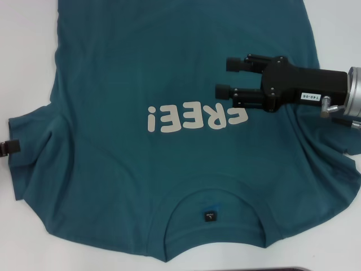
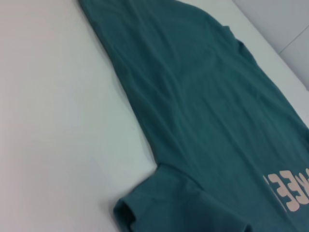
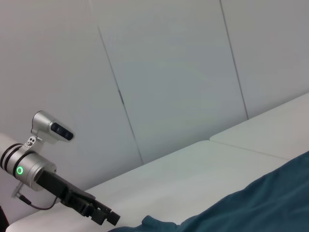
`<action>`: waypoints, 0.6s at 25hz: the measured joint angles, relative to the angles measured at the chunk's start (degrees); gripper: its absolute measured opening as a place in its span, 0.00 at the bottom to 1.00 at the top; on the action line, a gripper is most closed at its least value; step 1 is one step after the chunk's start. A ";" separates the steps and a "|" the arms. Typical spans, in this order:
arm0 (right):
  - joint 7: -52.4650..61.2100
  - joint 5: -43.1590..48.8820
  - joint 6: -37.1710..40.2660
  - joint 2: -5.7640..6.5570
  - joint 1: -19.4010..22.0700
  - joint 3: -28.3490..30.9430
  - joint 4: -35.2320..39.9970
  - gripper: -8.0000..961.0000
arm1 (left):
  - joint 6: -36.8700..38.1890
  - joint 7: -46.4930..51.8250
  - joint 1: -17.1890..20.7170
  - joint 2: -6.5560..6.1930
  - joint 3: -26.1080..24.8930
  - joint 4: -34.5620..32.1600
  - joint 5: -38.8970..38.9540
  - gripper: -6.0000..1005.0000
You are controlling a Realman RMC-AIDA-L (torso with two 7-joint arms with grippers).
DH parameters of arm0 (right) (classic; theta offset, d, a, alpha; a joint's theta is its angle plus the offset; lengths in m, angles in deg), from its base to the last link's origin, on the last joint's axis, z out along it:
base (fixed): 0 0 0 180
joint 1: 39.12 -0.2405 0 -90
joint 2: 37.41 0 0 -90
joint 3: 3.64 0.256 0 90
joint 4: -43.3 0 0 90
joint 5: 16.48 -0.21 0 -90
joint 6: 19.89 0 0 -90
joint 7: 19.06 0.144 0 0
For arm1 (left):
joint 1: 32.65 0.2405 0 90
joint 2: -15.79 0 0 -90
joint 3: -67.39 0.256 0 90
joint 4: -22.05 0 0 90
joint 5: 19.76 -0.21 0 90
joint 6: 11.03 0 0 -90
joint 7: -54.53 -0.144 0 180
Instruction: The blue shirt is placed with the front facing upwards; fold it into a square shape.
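The blue shirt (image 1: 141,84) is soft matt cloth, creased, with flat off-white printed letters (image 1: 197,119) and a small black tag (image 1: 209,216). The right gripper (image 1: 227,77) is matt black, on a shiny metal wrist (image 1: 352,93). The table (image 2: 53,121) is smooth matt white

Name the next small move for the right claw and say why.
Probably draw the right claw, open above the white letters of the blue shirt, out to the rumpled right sleeve and lower to pinch it. The shirt lies unfolded, and the left claw sits at the left sleeve.
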 joint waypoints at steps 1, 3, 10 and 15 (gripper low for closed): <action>0.16 0.00 -0.01 0.00 0.00 0.00 0.00 0.86 | 0.00 0.01 0.01 0.05 -0.14 0.06 -0.34 0.87; 0.35 -0.01 -0.01 0.00 0.00 0.00 0.00 0.86 | -0.02 0.01 0.02 0.11 -0.35 0.10 -1.02 0.87; 0.45 -0.01 -0.01 0.00 0.00 0.00 0.00 0.86 | -0.20 0.03 -0.08 0.94 -0.13 0.13 -2.71 0.87; 0.46 0.00 -0.01 0.04 0.00 0.00 0.00 0.86 | 0.06 0.01 -0.38 2.04 0.06 1.01 -3.54 0.87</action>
